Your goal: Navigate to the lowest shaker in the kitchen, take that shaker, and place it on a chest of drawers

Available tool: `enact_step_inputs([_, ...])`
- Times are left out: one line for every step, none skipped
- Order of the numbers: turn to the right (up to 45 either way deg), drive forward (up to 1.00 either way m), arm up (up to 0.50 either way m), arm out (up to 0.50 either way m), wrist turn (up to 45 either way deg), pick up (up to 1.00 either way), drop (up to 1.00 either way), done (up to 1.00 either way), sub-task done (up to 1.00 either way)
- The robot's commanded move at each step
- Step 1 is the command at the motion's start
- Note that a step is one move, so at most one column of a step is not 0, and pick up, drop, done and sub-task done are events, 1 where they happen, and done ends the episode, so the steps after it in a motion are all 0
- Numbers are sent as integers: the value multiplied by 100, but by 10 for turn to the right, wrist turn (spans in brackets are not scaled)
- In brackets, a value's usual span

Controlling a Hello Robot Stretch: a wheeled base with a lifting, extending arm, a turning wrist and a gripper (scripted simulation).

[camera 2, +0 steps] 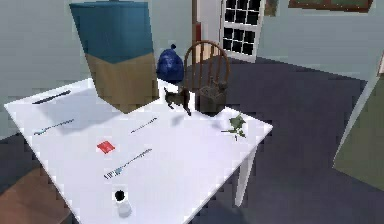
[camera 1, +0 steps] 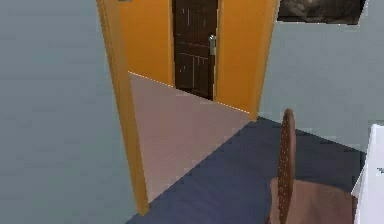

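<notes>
A small white cylinder with a dark top, possibly a shaker, stands near the front edge of a white table in the arm side view. On the same table are a tall box with a blue top and tan bottom, a dark blue round thing, a small dark figure, a green sprig and a red square.
A wooden chair stands behind the table, with a white paned door farther back. In the forward view an orange-framed doorway leads over pale floor to a dark door. A wooden chair and a white table edge sit at the lower right.
</notes>
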Motion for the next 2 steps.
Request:
enact_step_inputs([90, 0, 0, 0, 0, 0, 0, 0, 0])
enact_step_inputs([0, 35, 0, 0, 0, 0, 0, 0, 0])
